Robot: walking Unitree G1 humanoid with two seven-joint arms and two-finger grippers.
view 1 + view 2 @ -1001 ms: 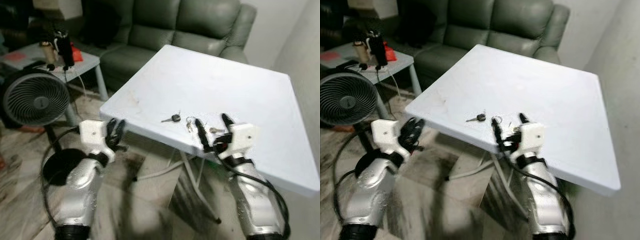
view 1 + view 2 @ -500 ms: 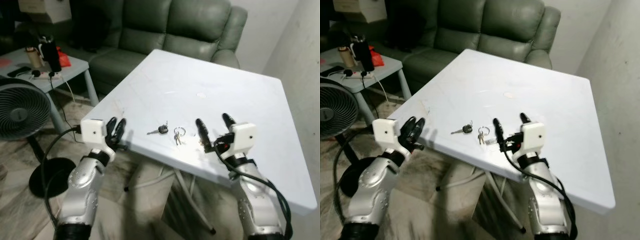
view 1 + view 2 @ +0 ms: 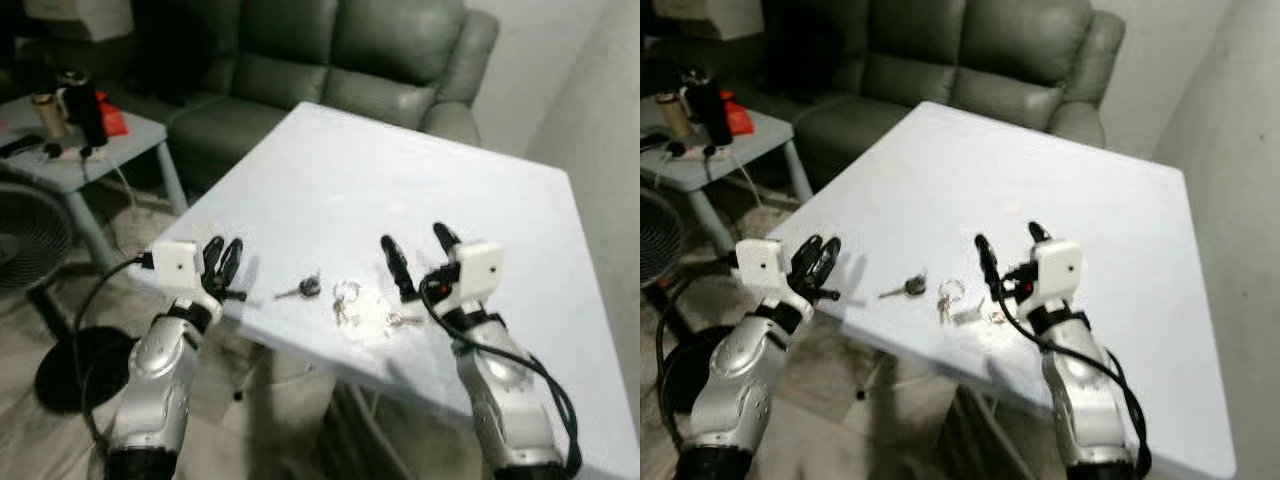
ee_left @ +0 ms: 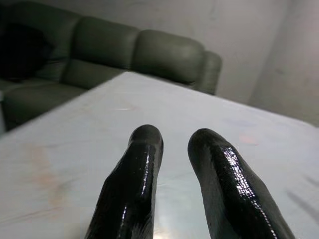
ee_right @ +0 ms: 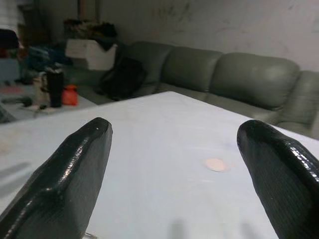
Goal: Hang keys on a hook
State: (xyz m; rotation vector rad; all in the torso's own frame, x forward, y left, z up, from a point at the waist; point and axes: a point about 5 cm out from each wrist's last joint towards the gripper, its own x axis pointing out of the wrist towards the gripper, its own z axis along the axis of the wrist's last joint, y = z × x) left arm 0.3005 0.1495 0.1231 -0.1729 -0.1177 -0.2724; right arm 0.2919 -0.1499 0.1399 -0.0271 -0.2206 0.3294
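The keys (image 3: 345, 300) lie near the table's (image 3: 480, 200) front edge; the right gripper (image 3: 414, 258) hovers beside them, fingers spread; the left gripper (image 3: 222, 260), nearly closed, waits at the corner.

Keys (image 3: 345, 302) at six o'clock on table (image 3: 500, 200): blurred, count unclear. Table's right corner cut off. Fan (image 3: 30, 235) cropped.

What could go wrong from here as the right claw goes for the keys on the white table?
The keys lie flat on the white table, so the open right claw, which is above and just beside them, may skate over them or push them away. They also rest close to the table's near edge, so a nudge could tip them to the floor. The left claw sits at that edge too, and could bump the tabletop.
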